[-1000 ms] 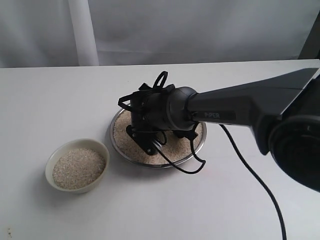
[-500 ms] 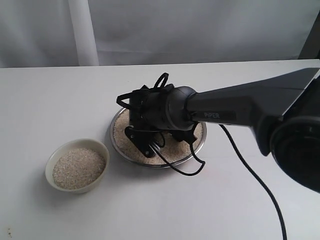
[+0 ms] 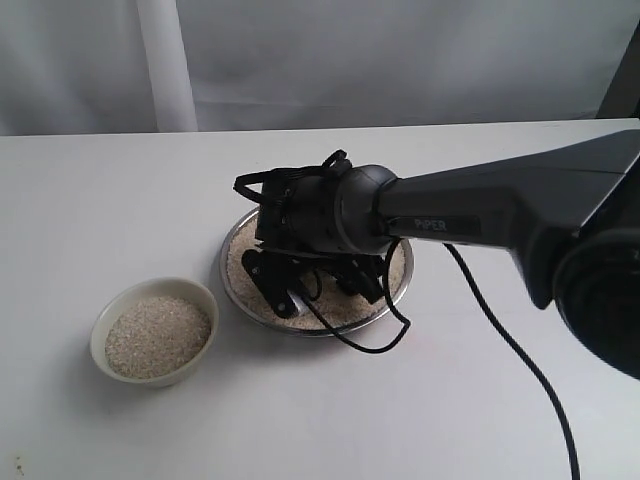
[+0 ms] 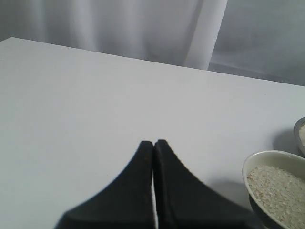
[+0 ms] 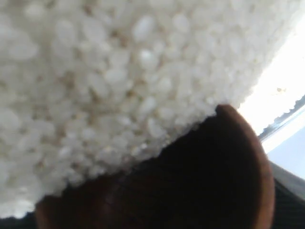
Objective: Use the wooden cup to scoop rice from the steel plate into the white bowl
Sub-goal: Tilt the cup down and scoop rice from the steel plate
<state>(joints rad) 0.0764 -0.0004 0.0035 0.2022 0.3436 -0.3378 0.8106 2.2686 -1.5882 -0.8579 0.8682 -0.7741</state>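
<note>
Gripping glossy reddish-brown wooden cup (image 5: pixel 190 186) in right gripper (image 3: pixel 315 290), pressing rim into pale uncooked rice (image 5: pixel 109 71) on shiny round steel plate (image 3: pixel 227 283), mid-frame. Holding left gripper (image 4: pixel 153 144) clenched, empty.

bowl (image 3: pixel 96 330) left of plate (image 3: pixel 226 285), rice (image 3: pixel 158 336) in both

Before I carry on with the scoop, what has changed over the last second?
The right gripper has rolled at the wrist and dipped lower over the steel plate. The wooden cup now has its mouth against the rice. Nothing was taken hold of or let go. The plate and the white bowl stayed put.
</note>
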